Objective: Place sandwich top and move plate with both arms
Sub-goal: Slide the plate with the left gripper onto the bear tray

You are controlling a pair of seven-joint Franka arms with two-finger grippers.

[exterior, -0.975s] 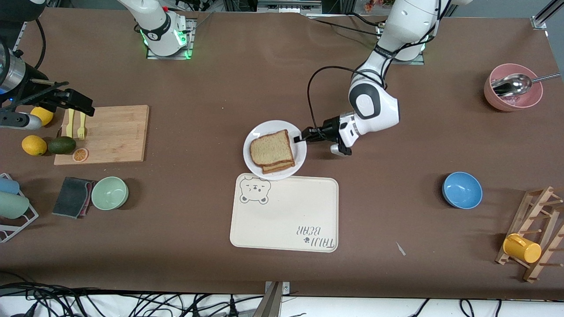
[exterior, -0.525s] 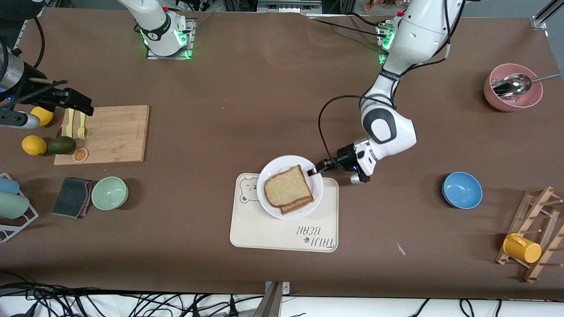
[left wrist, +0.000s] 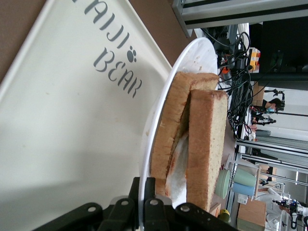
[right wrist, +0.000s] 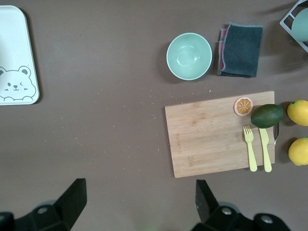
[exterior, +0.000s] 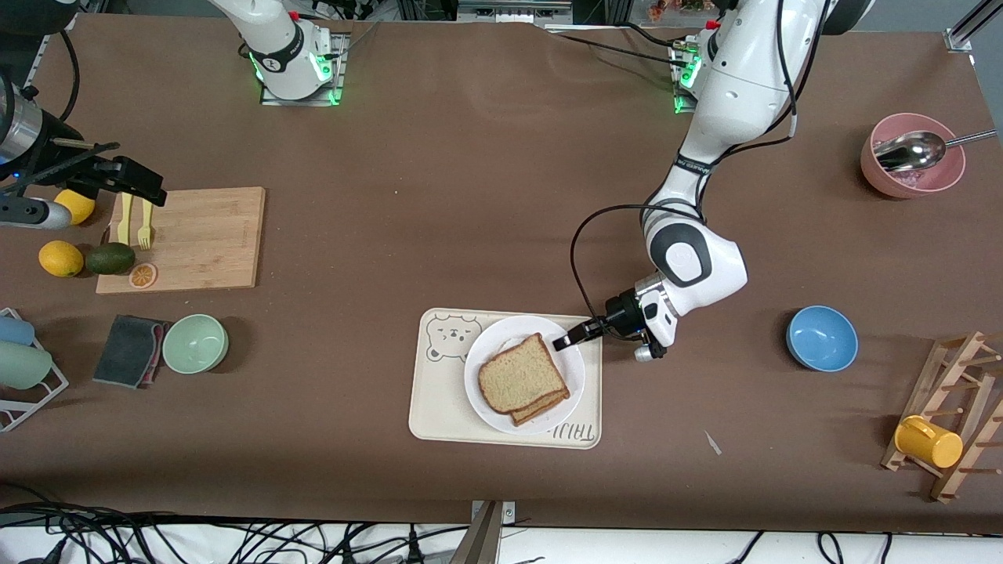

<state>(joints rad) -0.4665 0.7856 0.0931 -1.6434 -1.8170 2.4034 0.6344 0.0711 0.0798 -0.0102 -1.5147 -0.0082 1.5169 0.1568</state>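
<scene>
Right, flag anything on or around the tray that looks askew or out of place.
Two things. The two bread slices on the plate are stacked out of line, the lower one's corner poking out. The plate is held off-centre over the bear-print tray, covering part of its lettering, with the left gripper shut on its rim. Nothing looks spilled or broken.

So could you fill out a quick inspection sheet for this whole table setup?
Surface: brown table, crumbs near the cutting board.
Job's things: sandwich top on the stack, on the plate, over the bear tray.
Clutter: fruit, green bowl, blue bowl, pink bowl with spoon, mug rack.
Grippers: left gripper shut on the plate's rim; right gripper open over the table beside the cutting board, waiting.
Cables: black loop on the left arm; tangle below the table edge.
Surroundings: shelving, equipment.
</scene>
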